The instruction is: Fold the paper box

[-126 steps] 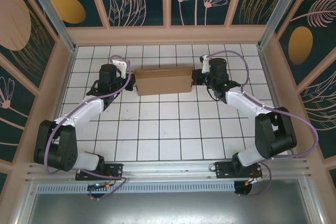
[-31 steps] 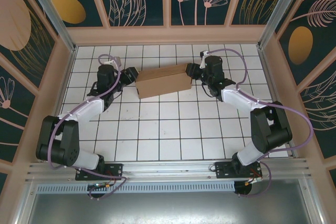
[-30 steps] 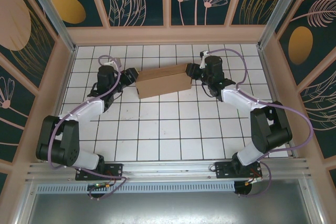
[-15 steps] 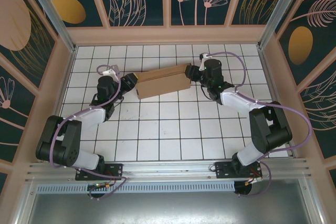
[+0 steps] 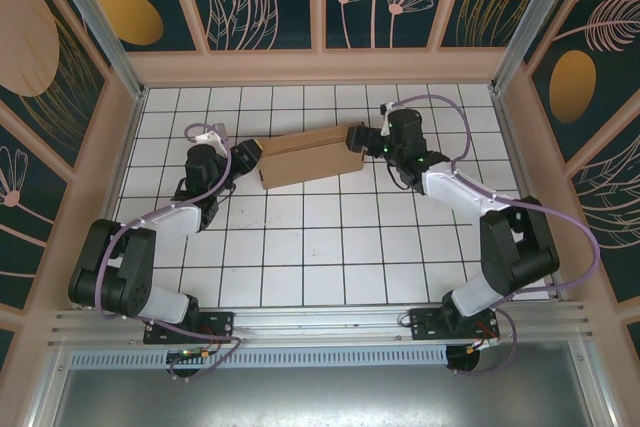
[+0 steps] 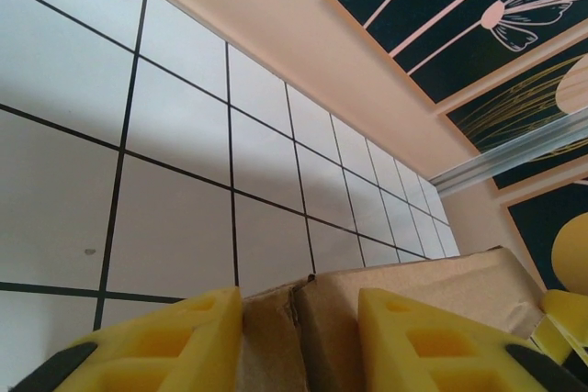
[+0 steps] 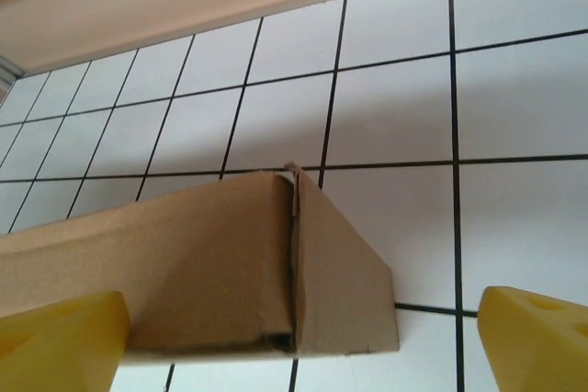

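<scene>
The folding looks all but finished: the paper box (image 5: 310, 155) is a closed, long rectangular shape, and I judge that only tidying of the ends and letting go remain. It lies near the middle of the far edge of the bench (image 5: 300, 247), skewed, with its right end closer to that edge. It is plain brown cardboard; in the right wrist view the end panel meets the side along a slightly gaping seam. The left end effector (image 5: 248, 152) pinches the box's left end between its yellow fingers (image 6: 156, 346). The right end effector (image 5: 360, 137) is spread wide around the right end, not gripping it.
</scene>
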